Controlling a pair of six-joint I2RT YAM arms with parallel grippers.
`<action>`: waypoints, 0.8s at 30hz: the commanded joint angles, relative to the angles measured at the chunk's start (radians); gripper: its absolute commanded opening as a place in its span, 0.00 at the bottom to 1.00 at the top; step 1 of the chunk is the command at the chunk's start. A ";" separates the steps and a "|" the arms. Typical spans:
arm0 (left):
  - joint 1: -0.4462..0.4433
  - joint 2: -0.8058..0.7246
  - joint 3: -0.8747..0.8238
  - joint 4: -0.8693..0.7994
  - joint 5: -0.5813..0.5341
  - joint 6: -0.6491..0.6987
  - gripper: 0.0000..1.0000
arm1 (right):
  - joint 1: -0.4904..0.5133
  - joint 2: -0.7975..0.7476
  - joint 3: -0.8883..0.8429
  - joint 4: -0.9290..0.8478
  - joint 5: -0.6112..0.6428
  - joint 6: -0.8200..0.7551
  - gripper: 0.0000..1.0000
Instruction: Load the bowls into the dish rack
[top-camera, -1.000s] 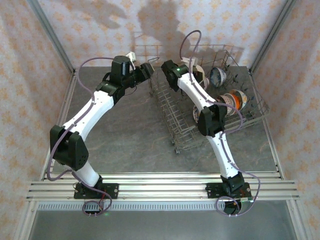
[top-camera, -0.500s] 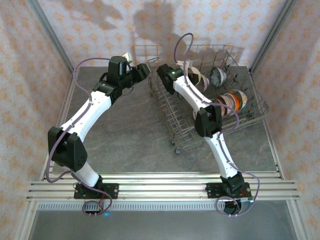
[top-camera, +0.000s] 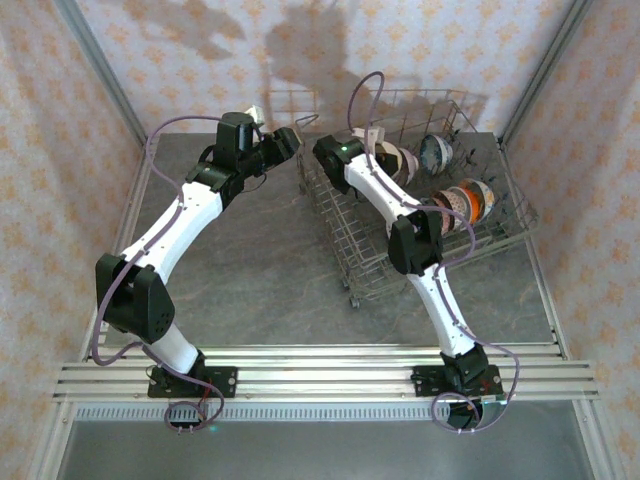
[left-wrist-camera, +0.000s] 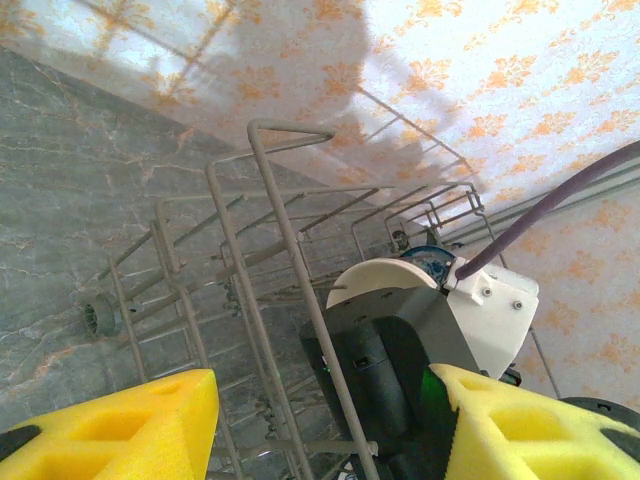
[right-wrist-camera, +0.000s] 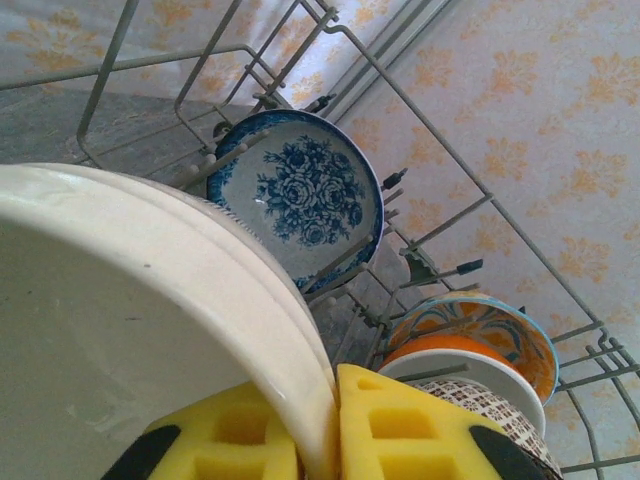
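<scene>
White bowl (right-wrist-camera: 150, 330), blue-floral bowl (right-wrist-camera: 300, 195) and orange bowl (right-wrist-camera: 470, 322) stand on edge inside the grey wire dish rack (top-camera: 342, 236).

Blue floral bowl (right-wrist-camera: 300, 195) – cream bowl (right-wrist-camera: 130, 330)

Bright, even light from above, soft shadows high on the back wall (top-camera: 300, 40), crisp overhead view, close foreground slightly soft in wrist views

We find bare counter (top-camera: 250, 255) open across the middle and left of the top view. At the right, the dish rack (top-camera: 345, 238) bars a sideways approach with tall wire sides; the right arm (top-camera: 373, 185) lies over its left rows and upright bowls (top-camera: 465, 200) crowd its right. A white bowl (right-wrist-camera: 130, 300) blocks the right wrist view's lower left.
</scene>
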 joint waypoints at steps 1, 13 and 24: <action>0.004 0.016 -0.003 -0.006 0.004 -0.003 0.56 | 0.006 -0.004 -0.009 0.014 -0.014 -0.010 0.16; 0.003 0.029 -0.013 0.007 0.024 -0.030 0.57 | 0.008 0.002 -0.006 0.046 -0.181 -0.088 0.38; -0.007 0.042 0.001 -0.009 0.042 -0.023 0.57 | 0.008 -0.047 -0.011 0.090 -0.287 -0.181 0.74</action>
